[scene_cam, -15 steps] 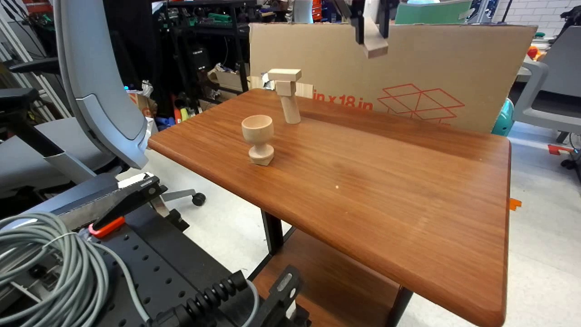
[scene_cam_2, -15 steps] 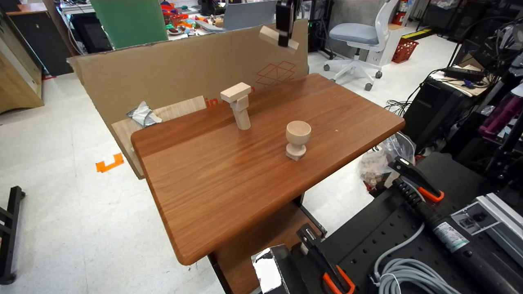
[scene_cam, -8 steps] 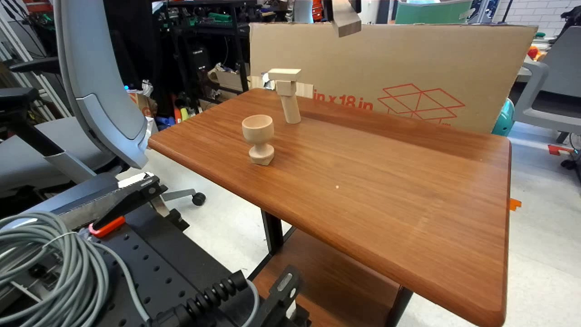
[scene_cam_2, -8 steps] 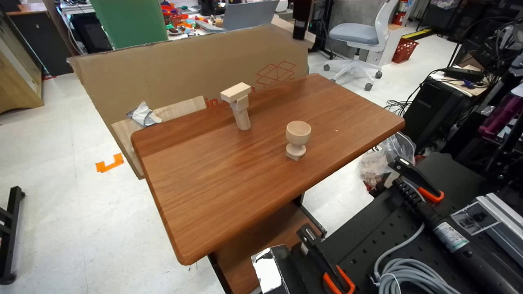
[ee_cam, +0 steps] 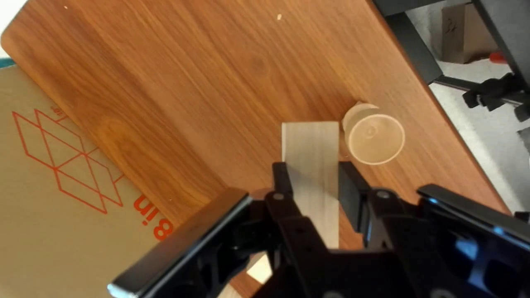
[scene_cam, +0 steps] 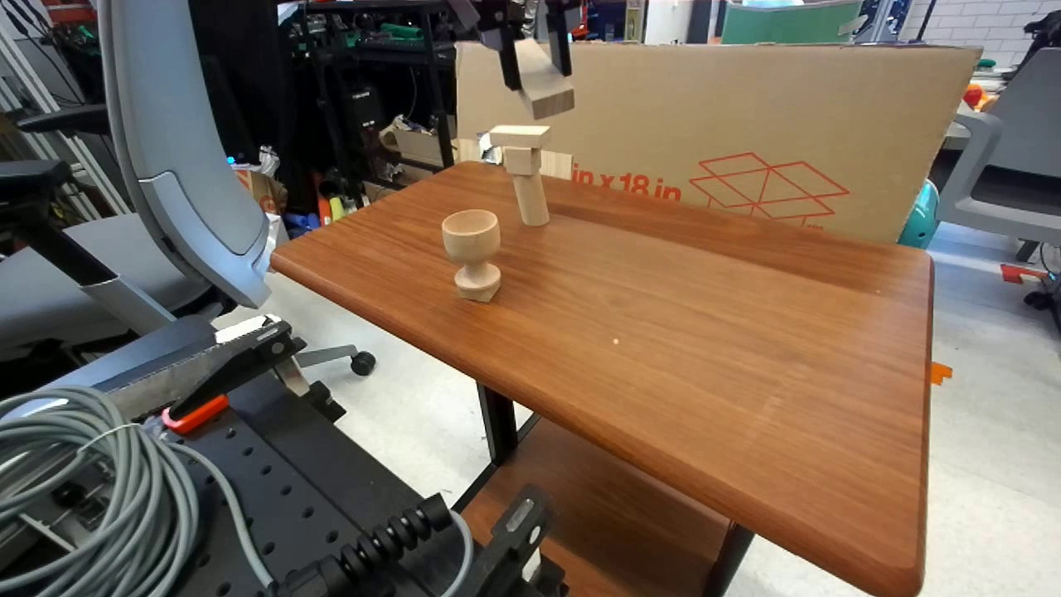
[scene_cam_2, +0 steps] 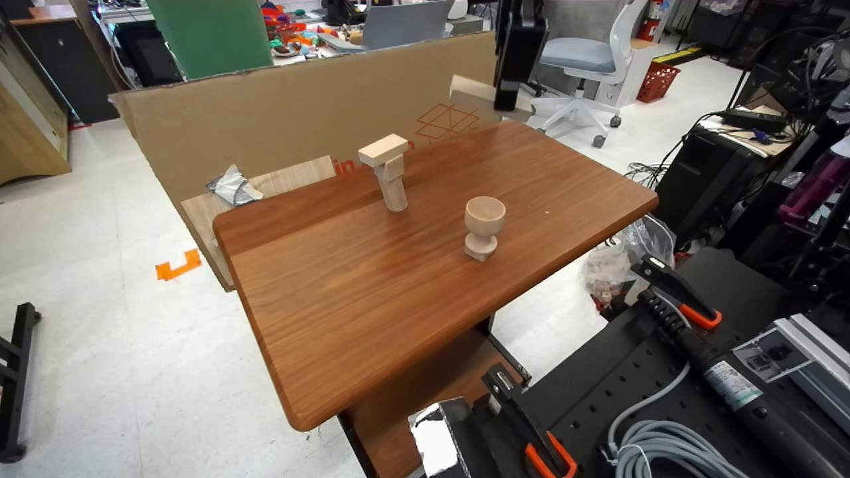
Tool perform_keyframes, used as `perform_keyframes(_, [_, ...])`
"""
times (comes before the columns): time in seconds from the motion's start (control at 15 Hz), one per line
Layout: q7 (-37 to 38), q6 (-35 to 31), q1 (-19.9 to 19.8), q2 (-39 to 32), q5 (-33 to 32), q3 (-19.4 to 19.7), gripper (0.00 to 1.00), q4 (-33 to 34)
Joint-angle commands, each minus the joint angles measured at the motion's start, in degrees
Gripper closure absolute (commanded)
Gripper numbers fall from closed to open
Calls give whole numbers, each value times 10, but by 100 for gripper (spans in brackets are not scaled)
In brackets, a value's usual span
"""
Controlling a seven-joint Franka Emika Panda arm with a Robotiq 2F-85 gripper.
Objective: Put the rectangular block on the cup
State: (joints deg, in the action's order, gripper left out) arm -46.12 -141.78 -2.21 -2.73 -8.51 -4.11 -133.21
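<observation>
My gripper [scene_cam: 539,81] is shut on the rectangular block [scene_cam: 550,101], a flat pale wooden bar, and holds it high above the table. In an exterior view the gripper [scene_cam_2: 507,101] grips the tilted block [scene_cam_2: 470,93] near one end. In the wrist view the block [ee_cam: 312,145] lies between the fingers [ee_cam: 311,167], with its far end sticking out past them. The light-brown wooden cup [scene_cam: 471,236] stands upright on the table, bowl opening up; it also shows in an exterior view [scene_cam_2: 484,216]. In the wrist view the cup [ee_cam: 376,138] appears just right of the block.
An upright T-shaped pale wooden piece [scene_cam: 522,162] stands behind the cup; it also shows in an exterior view [scene_cam_2: 392,176]. A cardboard sheet [scene_cam: 630,116] stands along the table's far edge. The brown table [scene_cam: 704,332] has a near edge close to the cup.
The gripper, with the block in it, has moved leftward in one exterior picture and rightward in another, first rising, then coming lower. The cup and T-shaped piece have not moved.
</observation>
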Motion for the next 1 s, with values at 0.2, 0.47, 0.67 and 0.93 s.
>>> perform_keyframes(0.2, [-26,10,19,25,-52,9,92,-56])
perform_keyframes(0.47, [-17,25,20,19,-77,9,92,-67])
perform_keyframes(0.67, [-16,40,24,14,-81,6,92,-68])
perform_keyframes(0.93, [-8,58,30,4,-83,5,92,-65])
